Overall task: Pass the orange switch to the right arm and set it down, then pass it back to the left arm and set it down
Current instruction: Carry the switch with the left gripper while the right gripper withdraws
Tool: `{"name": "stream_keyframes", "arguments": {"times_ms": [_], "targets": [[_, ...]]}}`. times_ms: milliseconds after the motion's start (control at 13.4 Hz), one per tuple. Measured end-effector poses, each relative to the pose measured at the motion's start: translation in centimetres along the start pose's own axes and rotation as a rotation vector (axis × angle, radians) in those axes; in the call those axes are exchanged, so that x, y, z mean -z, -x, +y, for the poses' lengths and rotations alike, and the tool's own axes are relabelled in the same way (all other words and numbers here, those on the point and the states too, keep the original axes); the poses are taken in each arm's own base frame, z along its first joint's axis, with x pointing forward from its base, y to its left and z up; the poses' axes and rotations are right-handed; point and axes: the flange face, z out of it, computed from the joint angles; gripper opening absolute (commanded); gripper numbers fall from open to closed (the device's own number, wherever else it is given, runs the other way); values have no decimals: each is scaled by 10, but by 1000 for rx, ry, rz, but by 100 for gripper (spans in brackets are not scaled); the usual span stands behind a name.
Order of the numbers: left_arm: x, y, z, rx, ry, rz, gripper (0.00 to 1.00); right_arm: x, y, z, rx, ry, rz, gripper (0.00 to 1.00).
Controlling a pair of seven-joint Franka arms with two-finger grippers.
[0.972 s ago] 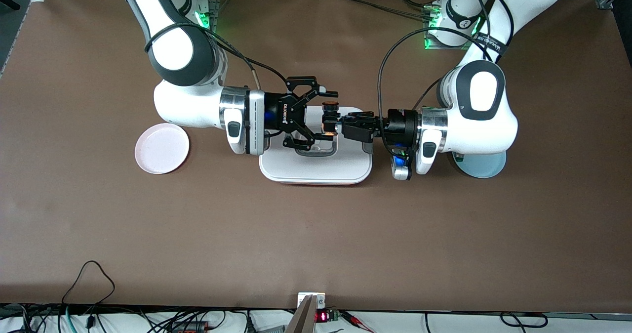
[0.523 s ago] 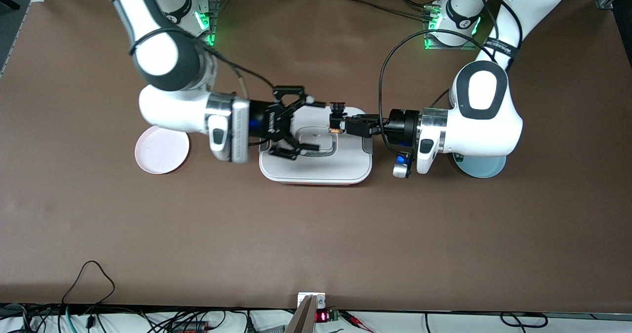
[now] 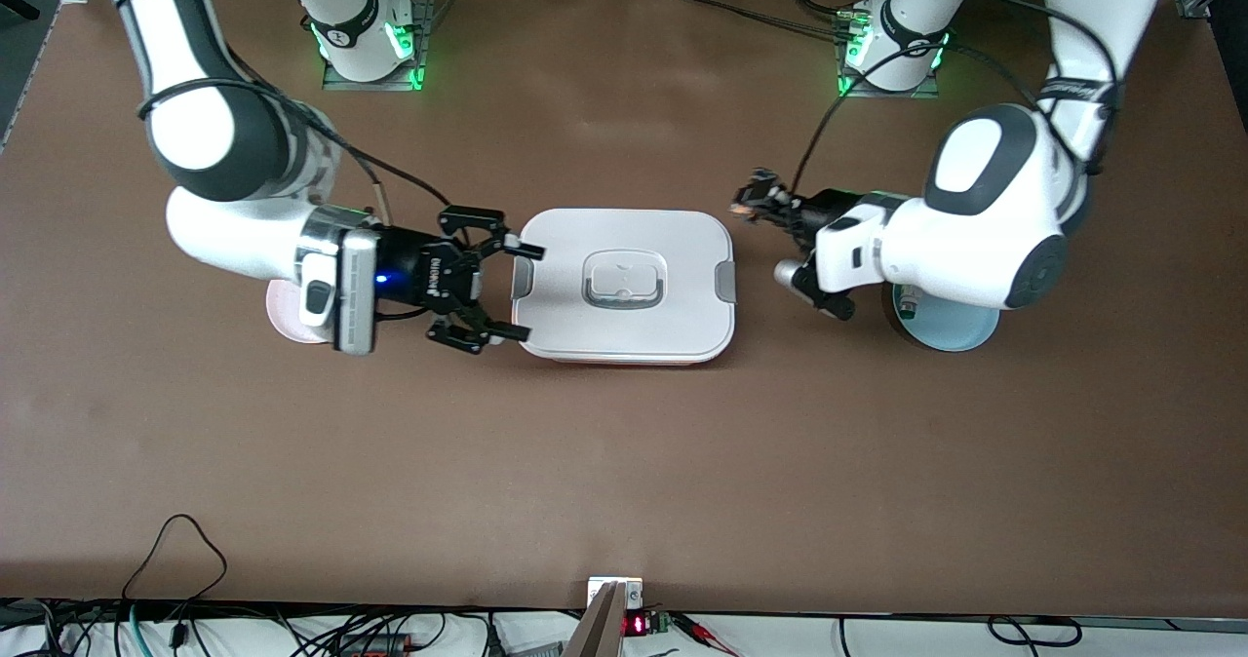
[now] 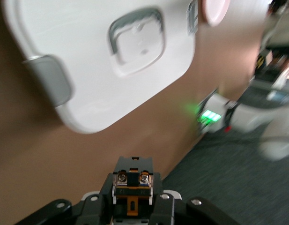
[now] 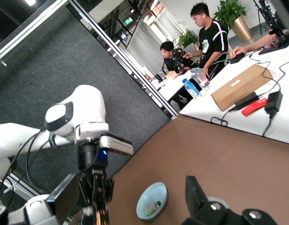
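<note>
Robotics lab inside an open office. Two bench-mounted arms (image 3: 244, 150) work over a brown bench (image 3: 624, 462), cables (image 3: 175, 560) along its edge. Past the right end effector (image 5: 135, 206): people (image 5: 212, 33) at white desks (image 5: 256, 103), potted plants (image 5: 231, 11).

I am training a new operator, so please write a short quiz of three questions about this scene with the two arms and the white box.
1. True or false: the right gripper is shut on the box.
2. Which gripper holds the orange switch? A) the left gripper; B) the right gripper; C) neither.
3. Fill in the colour: a small part lies in the ____ plate.

Key: 1 false, it is open beside the box; 2 A; 3 blue.
</note>
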Motion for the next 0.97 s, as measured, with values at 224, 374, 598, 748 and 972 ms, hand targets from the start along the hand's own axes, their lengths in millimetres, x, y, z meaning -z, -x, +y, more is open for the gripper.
{"name": "stream_keyframes", "arguments": {"times_ms": [224,374,598,748,972], "targets": [[36,34,-48,-187,-136,-80,0,30,-8,7,-69,73,-93,100],[59,56,-92,-302,-210,-126,0,56,-15,11,-101,156,-170,100],[86,91,-170,-475,-312,-194,0,106,-17,29,-192,261,-281,100],[93,103,-208,-584,-402,-221,0,129,-10,41,-252,369,-380,100],[81,112,-254,-737,-526,-252,0,140,-1,45,-456,554,-491,100]]}}
